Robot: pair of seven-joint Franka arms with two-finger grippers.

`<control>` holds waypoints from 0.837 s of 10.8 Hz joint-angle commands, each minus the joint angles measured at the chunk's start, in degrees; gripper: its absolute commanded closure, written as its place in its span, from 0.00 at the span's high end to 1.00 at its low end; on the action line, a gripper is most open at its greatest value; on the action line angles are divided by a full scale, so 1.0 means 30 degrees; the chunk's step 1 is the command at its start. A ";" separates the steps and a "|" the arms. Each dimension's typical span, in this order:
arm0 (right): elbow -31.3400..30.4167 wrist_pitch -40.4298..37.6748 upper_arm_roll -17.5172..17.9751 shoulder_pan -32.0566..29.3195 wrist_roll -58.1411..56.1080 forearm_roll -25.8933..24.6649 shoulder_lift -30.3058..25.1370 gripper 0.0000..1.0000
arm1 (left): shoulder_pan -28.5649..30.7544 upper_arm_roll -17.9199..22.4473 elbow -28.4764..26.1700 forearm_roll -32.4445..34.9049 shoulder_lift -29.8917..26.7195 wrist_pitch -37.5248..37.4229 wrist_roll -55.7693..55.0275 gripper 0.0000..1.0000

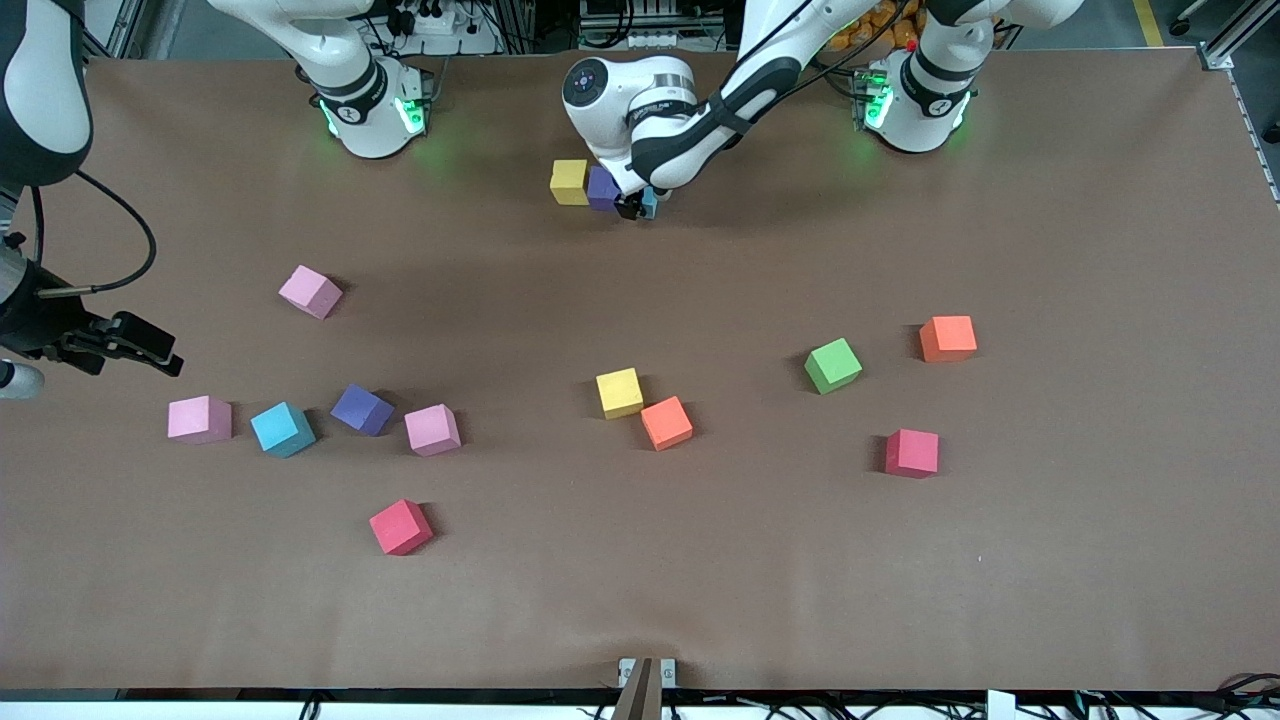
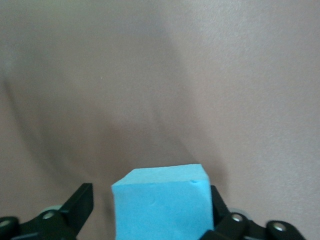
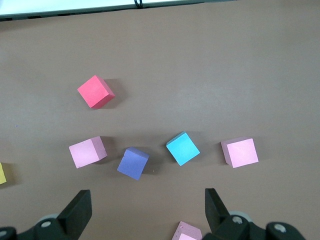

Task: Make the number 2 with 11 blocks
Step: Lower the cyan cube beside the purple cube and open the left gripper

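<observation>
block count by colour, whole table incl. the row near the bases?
yellow blocks: 2
purple blocks: 2
light blue blocks: 2, one of them between the left end effector's jaws
pink blocks: 3
red blocks: 2
orange blocks: 2
green block: 1
Total: 14

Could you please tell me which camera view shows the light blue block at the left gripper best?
The left wrist view: the light blue block fills the space between the left gripper's fingers. The front view shows only a sliver of it beside the purple block. The right wrist view misses it.
</observation>
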 commanded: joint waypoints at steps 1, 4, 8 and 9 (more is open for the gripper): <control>-0.0119 0.0151 -0.0036 0.0074 -0.0213 0.0288 -0.0099 1.00 | -0.0248 0.0123 0.0399 0.0611 0.0100 -0.0283 -0.0999 1.00; -0.0119 0.0180 -0.0036 0.0103 -0.0213 0.0288 -0.0099 1.00 | -0.0044 0.0123 0.0399 0.0611 -0.0163 -0.0400 -0.0940 1.00; -0.0119 0.0238 -0.0007 0.0162 -0.0183 0.0288 0.0017 1.00 | 0.0074 0.0123 0.0574 0.0320 -0.0281 -0.0750 -0.1028 1.00; -0.0119 0.0238 -0.0007 0.0162 -0.0183 0.0288 0.0018 1.00 | 0.0190 0.0123 0.0691 0.0231 -0.0281 -0.0781 -0.1086 1.00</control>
